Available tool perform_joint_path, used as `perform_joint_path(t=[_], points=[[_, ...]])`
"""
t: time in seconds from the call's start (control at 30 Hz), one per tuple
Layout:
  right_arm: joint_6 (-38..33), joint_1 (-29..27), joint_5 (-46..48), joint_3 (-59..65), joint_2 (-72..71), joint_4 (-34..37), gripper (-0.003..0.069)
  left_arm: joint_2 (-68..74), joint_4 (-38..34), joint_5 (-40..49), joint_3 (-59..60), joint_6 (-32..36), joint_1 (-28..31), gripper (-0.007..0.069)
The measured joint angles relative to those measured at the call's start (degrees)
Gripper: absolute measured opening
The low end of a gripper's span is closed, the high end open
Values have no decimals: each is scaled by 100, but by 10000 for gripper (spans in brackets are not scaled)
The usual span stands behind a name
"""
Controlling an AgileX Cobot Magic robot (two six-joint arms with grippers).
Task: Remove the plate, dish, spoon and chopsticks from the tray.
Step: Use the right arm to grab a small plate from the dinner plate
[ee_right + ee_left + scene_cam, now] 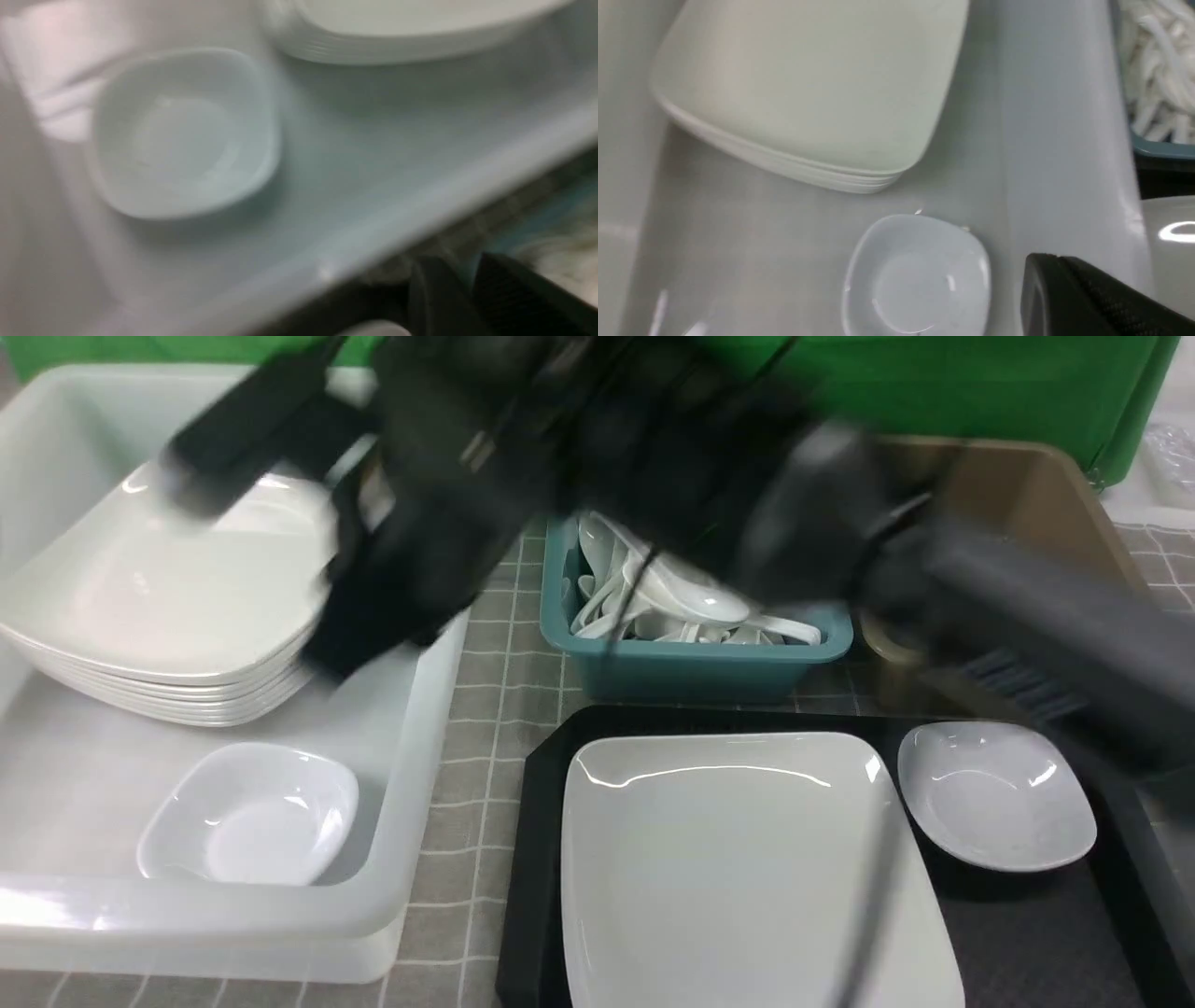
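Left to clear from the tray [1027, 933]: plate [738, 868], lying flat and filling most of the tray's left and middle; dish [997, 795], just right of the plate, toward the tray's far right corner. Across the plate's right edge, a thin dark blurred line, possibly the moving arm's cable or its reflection, too smeared to say. No spoon to be seen on the tray; beyond its far edge, only a heap of spoons [672, 602] in a teal bin [691, 672]. Left of the tray, a white bin [411, 859] with stacked plates [159, 616] and a second dish [252, 817].

Left gripper [1087, 298]: closed, nothing seen in it, by the white bin's wall, left of the tray. Right gripper [460, 298]: two dark fingers [523, 303] in heavy blur, apart or clamped impossible to tell; near the white bin's rim, off the tray's far left corner.

Judging by the gloss: hard, stiff and slick ware, likely to chip if dropped. Plate probably the heaviest and widest piece; best pinched firmly on the raised rim at a free edge and kept level. Dish light; pinch one wall over the lip. Chopsticks thin and prone to roll; take both together near the middle.
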Motion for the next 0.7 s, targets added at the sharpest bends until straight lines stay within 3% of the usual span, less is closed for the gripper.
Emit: perform_joint_path(t=[0.1,0.27,0.47,0.63,0.7], points=[[57,-363,544,45,-517,-332,48,0,-48,-67,0,67,-659,3],[14,-1256,565,978,-1766,-38,29,47,103,-277,0,102,-2216,3],[-79,-2411,496,3762,-3169,109,33,579,505,-382,0,-222,-3886,3],[-18,-3007,-433,5895,-3584,132,103,1229,734,-409,0,-365,-4651,3],[-53,-3141,-1009,6683,-3555,139,191,1491,727,-440,0,-377,-4834,3]])
